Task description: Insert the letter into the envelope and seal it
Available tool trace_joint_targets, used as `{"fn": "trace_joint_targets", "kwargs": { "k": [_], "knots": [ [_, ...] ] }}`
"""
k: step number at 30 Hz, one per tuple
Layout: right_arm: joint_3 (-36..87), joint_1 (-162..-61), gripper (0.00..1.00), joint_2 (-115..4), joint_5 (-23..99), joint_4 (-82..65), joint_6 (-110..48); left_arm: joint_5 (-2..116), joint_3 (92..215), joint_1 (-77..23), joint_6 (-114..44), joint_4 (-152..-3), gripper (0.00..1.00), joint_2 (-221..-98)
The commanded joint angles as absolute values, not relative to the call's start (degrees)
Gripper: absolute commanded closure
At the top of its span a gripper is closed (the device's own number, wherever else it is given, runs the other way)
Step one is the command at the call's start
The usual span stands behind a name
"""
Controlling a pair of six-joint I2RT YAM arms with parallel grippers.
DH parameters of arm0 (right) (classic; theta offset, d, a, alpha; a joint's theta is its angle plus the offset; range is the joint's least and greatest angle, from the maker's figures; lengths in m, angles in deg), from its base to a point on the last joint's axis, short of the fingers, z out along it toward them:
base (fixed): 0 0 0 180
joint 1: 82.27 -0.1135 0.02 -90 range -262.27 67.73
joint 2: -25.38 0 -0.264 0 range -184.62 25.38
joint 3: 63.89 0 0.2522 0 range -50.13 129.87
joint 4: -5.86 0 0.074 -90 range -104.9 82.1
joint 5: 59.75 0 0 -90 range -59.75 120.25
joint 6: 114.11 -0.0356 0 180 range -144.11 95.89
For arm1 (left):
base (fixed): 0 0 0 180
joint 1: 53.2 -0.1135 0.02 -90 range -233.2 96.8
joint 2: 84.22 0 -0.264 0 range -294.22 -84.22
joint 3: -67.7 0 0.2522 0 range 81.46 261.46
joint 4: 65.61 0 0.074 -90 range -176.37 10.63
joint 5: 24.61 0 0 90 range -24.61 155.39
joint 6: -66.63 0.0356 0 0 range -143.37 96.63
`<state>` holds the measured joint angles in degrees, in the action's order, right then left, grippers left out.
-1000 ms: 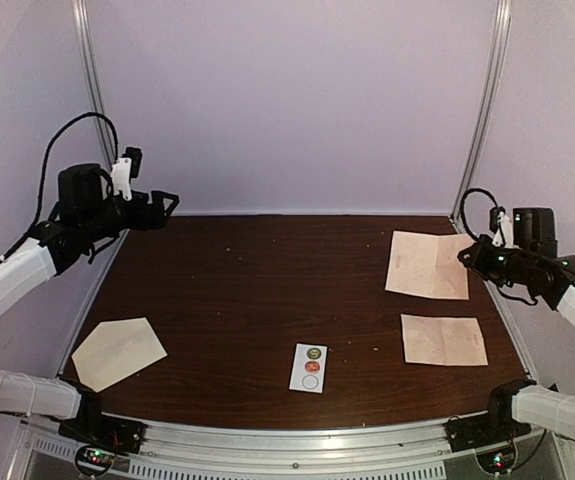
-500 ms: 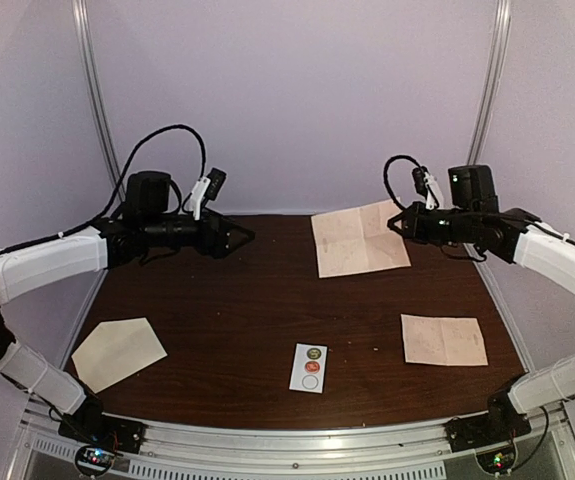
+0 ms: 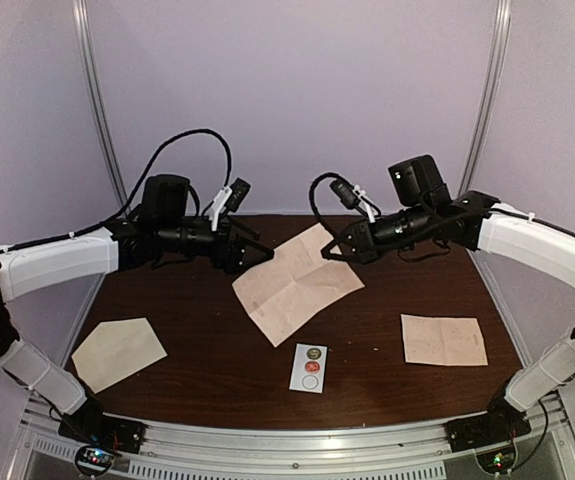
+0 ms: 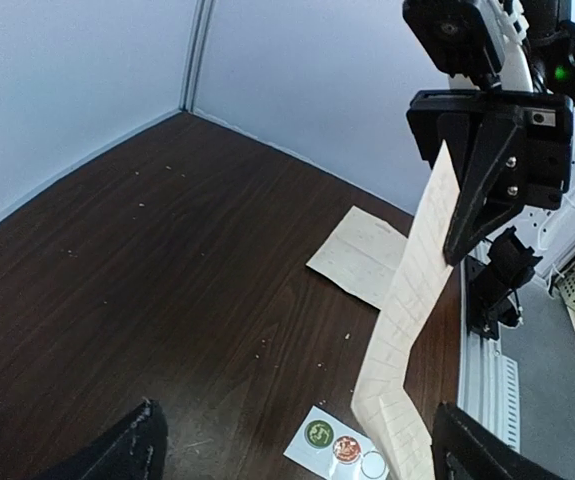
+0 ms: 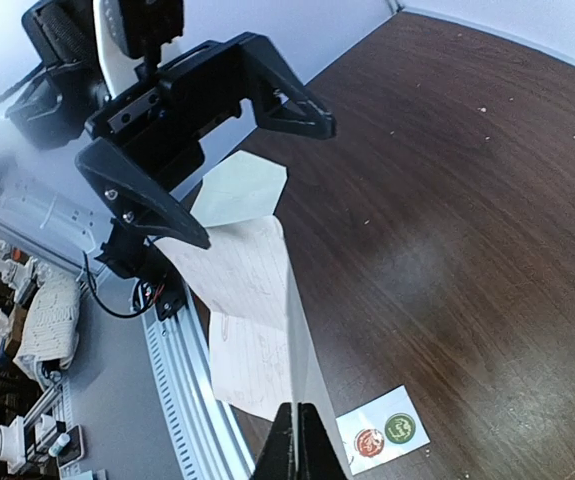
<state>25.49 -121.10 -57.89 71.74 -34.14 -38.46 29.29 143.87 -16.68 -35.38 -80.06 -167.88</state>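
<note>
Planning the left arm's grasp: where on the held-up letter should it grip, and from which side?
Likely the letter's free edge facing the left gripper, opposite the right gripper's pinch. Come from the left, open fingers straddling that edge: it hangs tilted from that pinch.

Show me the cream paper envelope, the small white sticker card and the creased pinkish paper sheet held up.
Cream paper envelope (image 3: 117,353): top view, its middle.
Small white sticker card (image 3: 310,367): top view, red middle sticker.
Creased pinkish paper sheet (image 3: 297,285): top view, its centre.
</note>
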Motion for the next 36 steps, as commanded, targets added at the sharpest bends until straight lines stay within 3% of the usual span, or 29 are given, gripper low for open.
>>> {"fn": "trace_joint_targets", "kwargs": {
  "k": [1,5,15,21,22,24,26,29,33,36],
  "knots": [
    [27.5,-122.2,1.00,-58.2,75.6,-36.0,-35.5,25.1,146.5,-13.7,-31.8,-82.4,0.14,-170.0],
    [27.6,-122.2,1.00,-57.5,73.0,-36.0,-35.2,22.8,147.4,-13.3,-31.1,-83.3,0.50,-170.8],
    [27.5,-122.2,1.00,-56.8,71.6,-35.7,-35.2,24.2,148.5,-13.2,-31.7,-84.7,0.97,-172.5],
    [26.8,-122.1,0.98,-55.5,67.5,-34.2,-37.9,25.7,148.4,-13.2,-32.1,-84.5,1.00,-172.9],
    [26.7,-122.1,0.89,-55.2,66.1,-33.9,-38.5,26.4,148.3,-13.2,-32.2,-83.7,1.00,-173.2],
    [26.8,-122.1,0.51,-54.6,63.0,-34.1,-39.9,27.8,148.5,-13.2,-33.3,-82.2,1.00,-174.2],
    [26.9,-122.0,0.30,-53.6,59.9,-33.9,-41.4,28.9,149.0,-13.2,-35.7,-81.5,1.00,-175.2],
    [25.8,-121.8,0.19,-51.7,58.0,-32.3,-43.4,31.2,146.8,-13.2,-39.0,-76.6,1.00,-175.2],
    [23.0,-121.6,0.16,-48.2,55.8,-29.6,-44.8,33.2,144.8,-13.2,-40.1,-74.7,1.00,-175.0],
    [17.7,-121.4,0.05,-43.6,54.8,-24.6,-46.8,33.8,144.3,-13.2,-41.4,-75.2,1.00,-174.1]
  ]
}}
